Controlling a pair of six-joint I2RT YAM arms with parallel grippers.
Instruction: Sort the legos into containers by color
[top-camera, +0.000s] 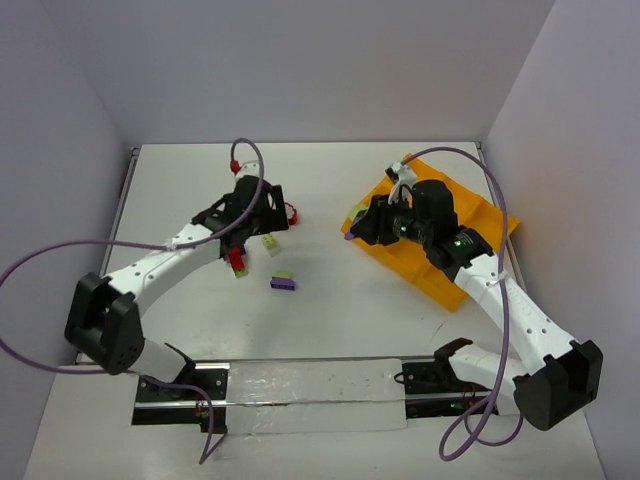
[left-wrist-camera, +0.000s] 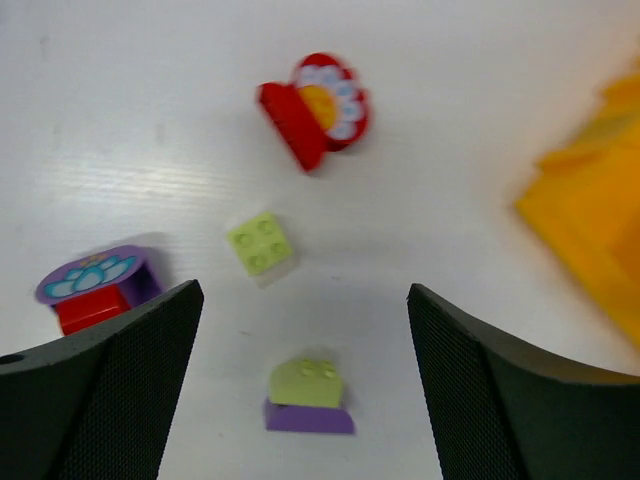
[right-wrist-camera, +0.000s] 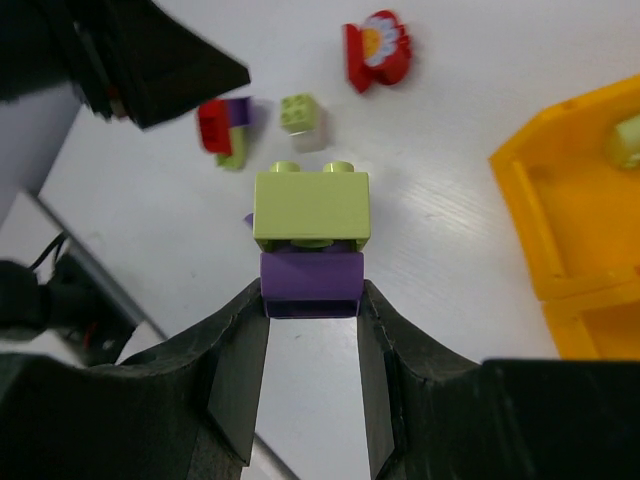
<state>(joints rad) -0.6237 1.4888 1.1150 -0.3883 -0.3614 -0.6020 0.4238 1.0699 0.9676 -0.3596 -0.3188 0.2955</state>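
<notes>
Purple-green clump (right-wrist-camera: 311, 205) pinched by the right gripper (right-wrist-camera: 311, 300) near the right-edge tray (right-wrist-camera: 530, 200) likely needs splitting by the spread-jawed left gripper (left-wrist-camera: 303, 290) first.

A green-on-purple clump (right-wrist-camera: 311, 245) sits clamped between the right fingers (right-wrist-camera: 238, 370), loose bricks (right-wrist-camera: 300, 112) beyond their tips, orange tray (right-wrist-camera: 525, 215) to their right

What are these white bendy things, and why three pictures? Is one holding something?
They are robot arms: a left arm and a right arm on a table. One picture looks down from above; the other two come from cameras on the wrists. The right hand pinches a green-on-purple brick pair. The left hand is open near loose bricks: a red flower brick, a small green brick, a green-and-purple clump, a red-and-purple clump. The orange tray is for sorting by colour.
</notes>
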